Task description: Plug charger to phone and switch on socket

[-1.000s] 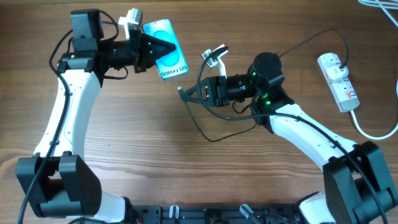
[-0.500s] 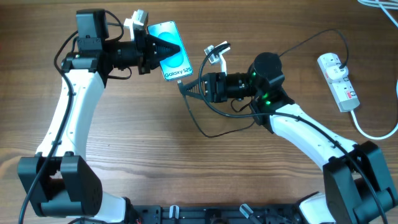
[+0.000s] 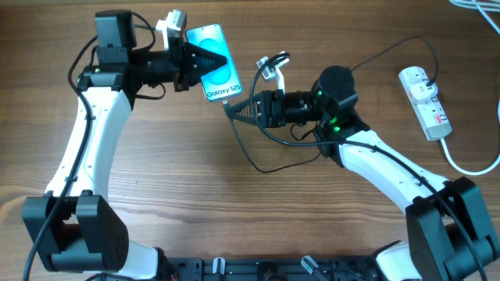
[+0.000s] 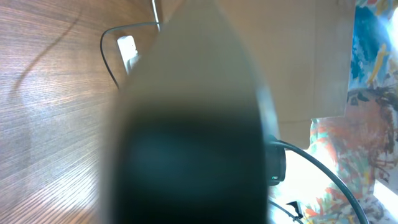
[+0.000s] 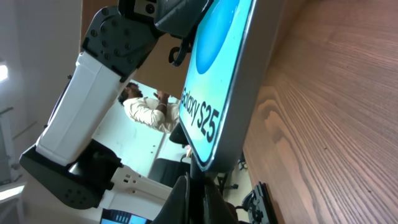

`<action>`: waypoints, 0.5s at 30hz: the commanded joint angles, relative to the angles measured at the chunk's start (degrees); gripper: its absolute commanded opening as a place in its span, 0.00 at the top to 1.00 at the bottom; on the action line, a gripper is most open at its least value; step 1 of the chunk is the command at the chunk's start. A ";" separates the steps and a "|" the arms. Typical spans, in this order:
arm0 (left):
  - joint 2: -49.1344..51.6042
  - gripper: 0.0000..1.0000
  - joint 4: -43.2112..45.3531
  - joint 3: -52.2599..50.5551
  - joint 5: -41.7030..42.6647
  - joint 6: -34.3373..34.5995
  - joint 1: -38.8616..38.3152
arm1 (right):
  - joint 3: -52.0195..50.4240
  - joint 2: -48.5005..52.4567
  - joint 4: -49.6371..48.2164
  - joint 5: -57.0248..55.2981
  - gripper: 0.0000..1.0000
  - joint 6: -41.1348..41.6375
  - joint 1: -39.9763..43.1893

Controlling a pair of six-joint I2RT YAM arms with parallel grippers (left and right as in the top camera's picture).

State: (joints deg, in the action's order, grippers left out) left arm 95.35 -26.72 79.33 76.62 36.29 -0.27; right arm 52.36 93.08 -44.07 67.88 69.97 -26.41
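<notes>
My left gripper (image 3: pixel 205 61) is shut on the phone (image 3: pixel 217 69), a teal-screened handset reading "Galaxy S25", held above the table at the upper left. In the left wrist view the phone (image 4: pixel 186 143) fills the middle of the frame as a dark blur. My right gripper (image 3: pixel 237 112) is shut on the charger connector (image 3: pixel 229 109), whose tip touches the phone's bottom edge. In the right wrist view the phone (image 5: pixel 217 81) stands right above my fingertips (image 5: pixel 194 186). The black cable (image 3: pixel 269 160) loops across the table. The white socket strip (image 3: pixel 426 101) lies at the far right.
A thick white cord (image 3: pixel 469 160) curves from the socket toward the right edge. The black cable (image 3: pixel 387 55) runs back over the table to a plug on the socket. Another white cord (image 3: pixel 476 12) shows at the top right corner.
The left arm has brought the phone slightly right. The right gripper has moved the connector up to the phone's bottom edge. Little has moved in the last half second.
</notes>
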 commanded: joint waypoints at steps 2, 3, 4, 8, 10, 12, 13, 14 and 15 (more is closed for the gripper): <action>-0.59 0.96 0.63 0.00 2.67 -1.38 -0.04 | 0.90 -0.72 -0.50 0.33 0.96 0.76 0.04; -0.59 0.96 0.63 0.00 2.67 -1.38 -0.04 | 0.90 -0.72 -0.50 0.33 0.96 1.18 0.04; -0.59 0.96 0.63 0.00 2.67 -1.38 -0.04 | 0.90 -0.72 -0.50 0.31 0.96 2.19 0.04; -0.59 0.96 0.66 0.00 3.39 -1.38 -0.04 | 0.90 -0.72 -0.50 0.04 0.96 2.25 0.04; -0.59 0.96 0.66 0.00 3.50 -1.46 -0.04 | 0.90 -0.72 -0.50 0.07 0.96 2.34 0.04; -0.59 0.96 0.66 0.00 3.50 -1.57 -0.04 | 0.90 -0.72 -0.55 0.07 0.96 3.10 0.04; -0.59 0.96 0.68 0.00 3.50 -1.57 -0.04 | 0.90 -0.72 -0.81 0.11 0.96 3.65 0.04; -0.59 0.96 0.85 0.00 3.50 -1.57 -0.04 | 0.90 -0.72 -1.27 0.11 0.96 3.74 0.04; -0.59 0.96 0.96 0.00 3.48 -1.60 -0.04 | 0.90 -0.72 -1.70 0.11 0.96 3.78 0.04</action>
State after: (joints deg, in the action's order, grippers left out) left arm 95.35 -26.48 79.33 77.73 36.25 -0.27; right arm 52.34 93.08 -44.51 67.88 72.40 -26.41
